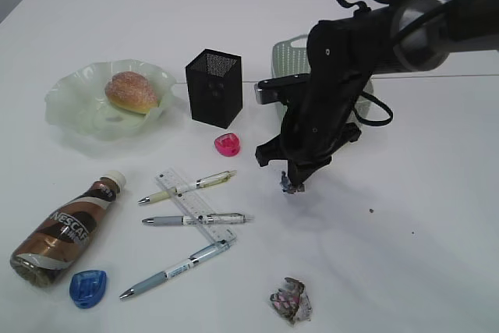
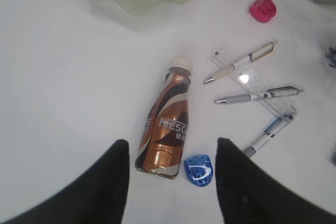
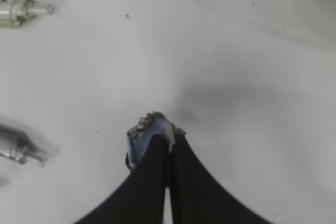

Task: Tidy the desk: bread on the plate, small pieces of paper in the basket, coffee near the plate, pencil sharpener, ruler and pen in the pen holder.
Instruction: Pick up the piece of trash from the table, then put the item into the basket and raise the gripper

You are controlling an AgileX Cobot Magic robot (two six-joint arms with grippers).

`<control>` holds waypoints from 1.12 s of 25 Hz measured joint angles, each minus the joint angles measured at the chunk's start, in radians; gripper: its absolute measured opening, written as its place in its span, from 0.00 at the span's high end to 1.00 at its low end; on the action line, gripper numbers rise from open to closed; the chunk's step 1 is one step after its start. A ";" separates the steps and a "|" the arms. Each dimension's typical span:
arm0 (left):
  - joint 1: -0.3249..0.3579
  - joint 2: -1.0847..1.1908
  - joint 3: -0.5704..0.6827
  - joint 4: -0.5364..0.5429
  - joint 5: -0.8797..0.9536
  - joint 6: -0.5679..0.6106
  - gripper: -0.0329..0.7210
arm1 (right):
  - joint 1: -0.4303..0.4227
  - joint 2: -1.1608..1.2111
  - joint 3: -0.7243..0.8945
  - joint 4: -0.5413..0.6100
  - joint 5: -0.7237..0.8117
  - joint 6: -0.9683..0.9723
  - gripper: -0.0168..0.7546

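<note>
"NESCAFE" in white capitals on the brown label of the coffee (image 1: 65, 228) bottle lying on its side, black graduation marks on the clear ruler (image 1: 195, 206) too small to read

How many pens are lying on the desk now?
3. One cream pen crosses the ruler's upper end, one grey pen crosses its middle, and one blue-grey pen lies at its lower end. None seems hidden.

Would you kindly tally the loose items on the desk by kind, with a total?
Pens: 3
Pencil sharpeners: 2, pink and blue
Rulers: 1
Coffee bottles: 1
Breads: 1
Paper pieces: 2, one on the desk, one in the right gripper
Total: 10
</note>
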 joint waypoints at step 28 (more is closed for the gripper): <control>0.000 0.000 0.000 -0.001 0.000 0.000 0.48 | -0.047 0.002 -0.561 -0.076 0.375 0.073 1.00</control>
